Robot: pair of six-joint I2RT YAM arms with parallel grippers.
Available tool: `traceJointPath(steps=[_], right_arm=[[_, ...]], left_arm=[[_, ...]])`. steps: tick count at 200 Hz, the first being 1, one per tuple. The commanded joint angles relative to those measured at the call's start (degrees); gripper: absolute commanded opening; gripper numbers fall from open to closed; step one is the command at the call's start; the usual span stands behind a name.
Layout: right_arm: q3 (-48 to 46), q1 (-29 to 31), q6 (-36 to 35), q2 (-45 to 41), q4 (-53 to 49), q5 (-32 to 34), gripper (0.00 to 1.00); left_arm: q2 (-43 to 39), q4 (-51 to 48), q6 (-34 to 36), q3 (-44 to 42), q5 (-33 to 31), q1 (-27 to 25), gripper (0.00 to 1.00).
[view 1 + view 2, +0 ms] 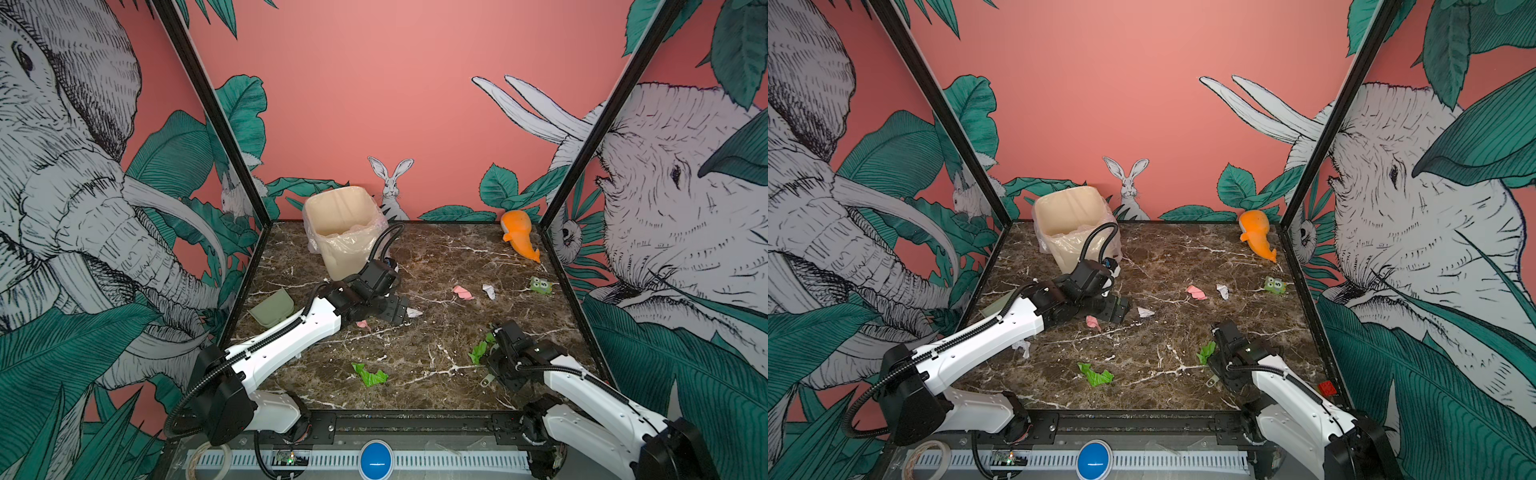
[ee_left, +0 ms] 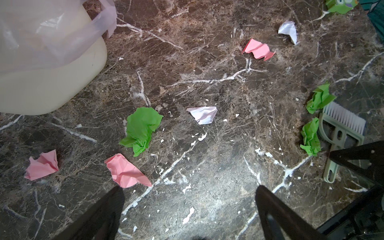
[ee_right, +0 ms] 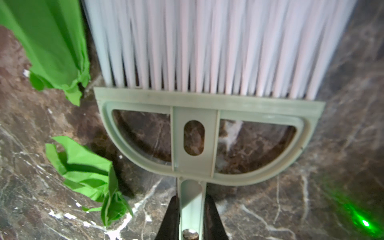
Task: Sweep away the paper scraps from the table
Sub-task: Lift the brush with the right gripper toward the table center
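The paper scraps (image 2: 141, 128), green, pink and white, lie scattered across the desk (image 1: 440, 266). Two green ones sit just beside the hand brush (image 3: 207, 101), whose handle my right claw (image 3: 191, 207) pinches tight. My left claw (image 2: 189, 187) hangs wide open and empty over the desk near a pink scrap, close to the lined waste bin (image 1: 345, 232). The dustpan (image 1: 272, 311) lies at the left edge.

Both top views share the whole table (image 1: 436, 266); wrist cameras look down close
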Motion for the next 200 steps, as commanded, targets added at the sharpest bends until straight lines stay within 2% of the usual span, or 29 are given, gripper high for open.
traceJointPath(steps=[1,54,78,89,113,145,164,200], right_arm=[[3.89,-0.22,-0.16,-0.29,-5.56,3.44,0.00],[13.62,-0.22,-11.35,-0.15,-11.13,5.22,0.00],[18.40,0.31,-20.37,1.11,-9.52,4.16,0.00],[20.51,1.49,-25.02,1.53,-7.18,3.94,0.00],[25.66,4.79,-35.72,3.80,-2.87,3.03,0.00],[33.84,11.02,-47.77,8.50,-2.04,5.57,0.00],[36.76,13.25,-52.21,9.93,-1.19,7.10,0.00],[39.07,14.10,-55.19,10.50,2.74,6.11,0.00]], left_arm=[[0.02,-0.52,-1.07,0.78,-0.02,-0.36,0.99],[0.39,1.11,-0.95,1.08,1.98,-0.28,0.99],[0.76,3.47,-0.22,1.80,5.55,-0.19,0.99],[1.43,5.05,-0.15,2.57,9.18,-0.05,1.00],[2.92,10.74,-2.80,3.25,21.38,1.50,0.99],[2.84,29.74,-13.47,-1.39,35.83,4.73,0.97],[2.97,37.05,-17.70,-2.42,39.35,5.63,0.95],[4.58,42.26,-20.96,-1.64,43.88,5.63,0.82]])
